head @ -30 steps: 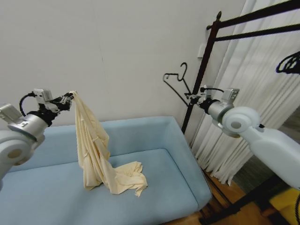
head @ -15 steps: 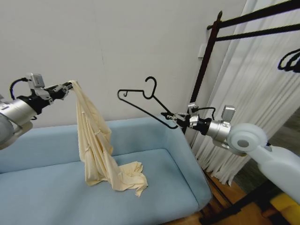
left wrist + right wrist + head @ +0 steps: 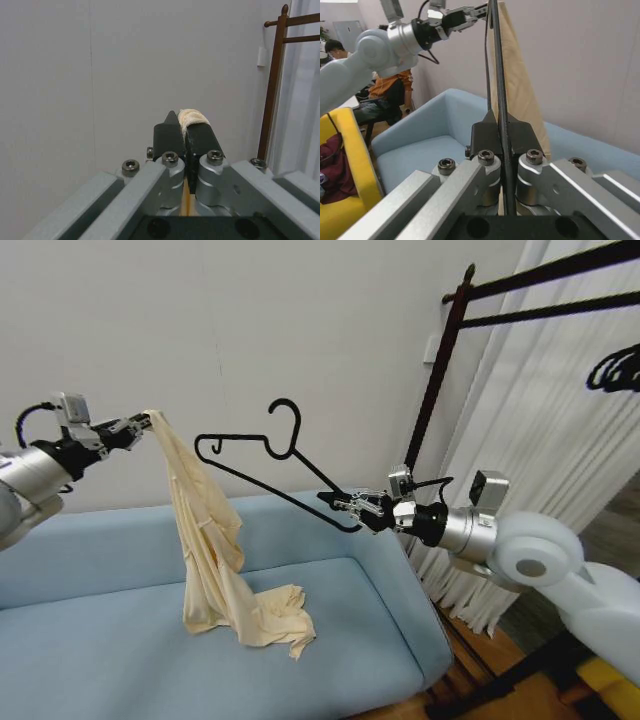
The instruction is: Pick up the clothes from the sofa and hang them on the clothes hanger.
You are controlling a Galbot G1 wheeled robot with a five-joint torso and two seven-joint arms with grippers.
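The right gripper [image 3: 360,508], clamped on one end of the hanger [image 3: 283,445], has swung it away from the rack [image 3: 440,380] toward the cloth [image 3: 205,540]. The left gripper [image 3: 140,423] keeps the cloth's top pinched high, its tail trailing on the sofa [image 3: 120,660]. To my eye, hanger and cloth are nearly close enough to meet.

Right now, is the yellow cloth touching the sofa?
Touching. In the head view the cloth lies bunched at its lower end on the sofa, its top held by the left hand.
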